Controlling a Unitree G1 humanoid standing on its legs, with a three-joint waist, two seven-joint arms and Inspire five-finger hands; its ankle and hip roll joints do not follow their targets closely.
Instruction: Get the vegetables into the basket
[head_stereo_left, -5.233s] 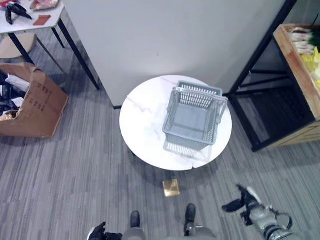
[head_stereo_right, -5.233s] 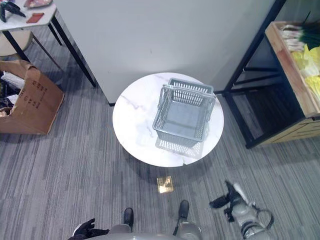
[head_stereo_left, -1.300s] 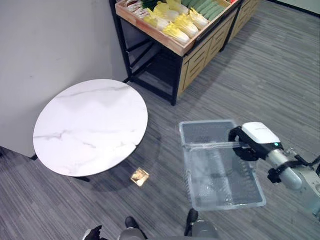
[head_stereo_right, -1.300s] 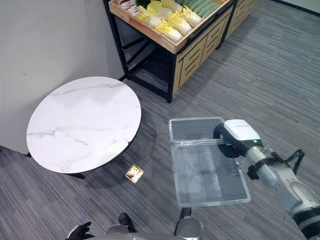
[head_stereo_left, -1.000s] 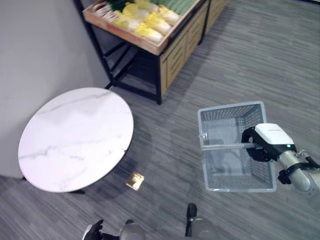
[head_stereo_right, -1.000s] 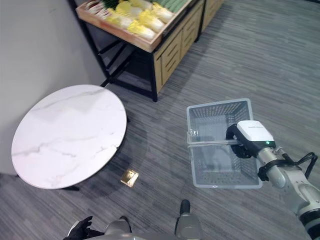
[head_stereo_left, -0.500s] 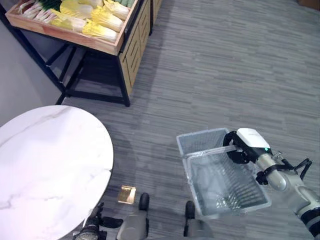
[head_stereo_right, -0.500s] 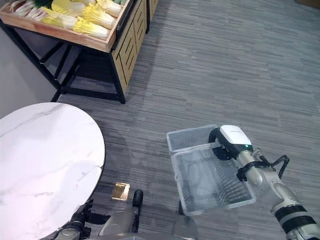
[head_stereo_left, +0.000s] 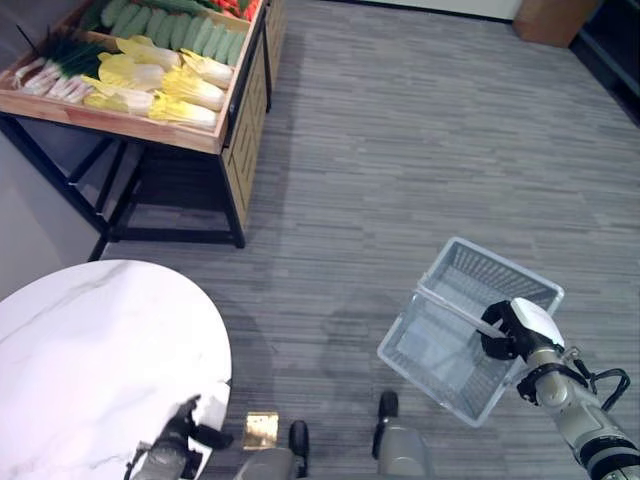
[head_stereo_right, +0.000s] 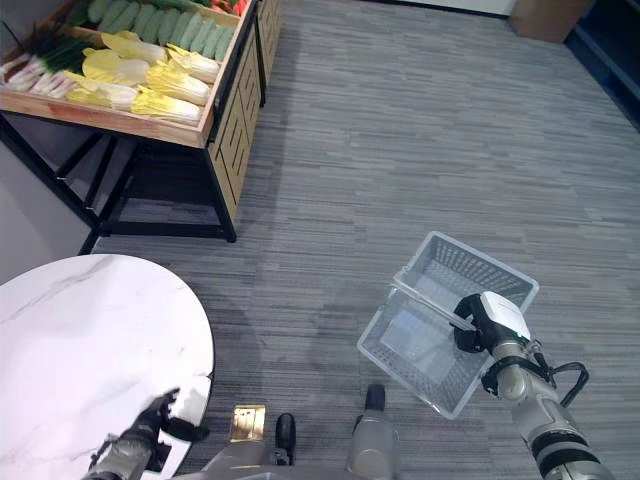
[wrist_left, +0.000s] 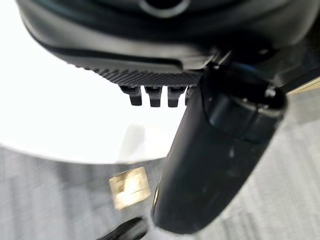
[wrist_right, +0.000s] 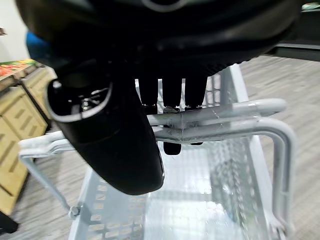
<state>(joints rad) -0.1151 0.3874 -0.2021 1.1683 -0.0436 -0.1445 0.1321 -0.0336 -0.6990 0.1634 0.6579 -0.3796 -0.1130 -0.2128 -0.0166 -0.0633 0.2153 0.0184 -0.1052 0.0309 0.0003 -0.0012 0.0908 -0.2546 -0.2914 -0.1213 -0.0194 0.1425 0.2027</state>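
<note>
With the right hand (wrist_right: 120, 125) curled round the handles of the empty basket (head_stereo_left: 462, 345) at lower right, carry it level toward the vegetables (head_stereo_left: 160, 75) at upper left, left hand (head_stereo_left: 175, 438) relaxed and empty

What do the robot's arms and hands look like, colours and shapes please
Both arms are silver-grey with dark joints. The right hand is dark with a white cover on top. The left hand is dark too, with a rounded black thumb and a ribbed black palm edge.
</note>
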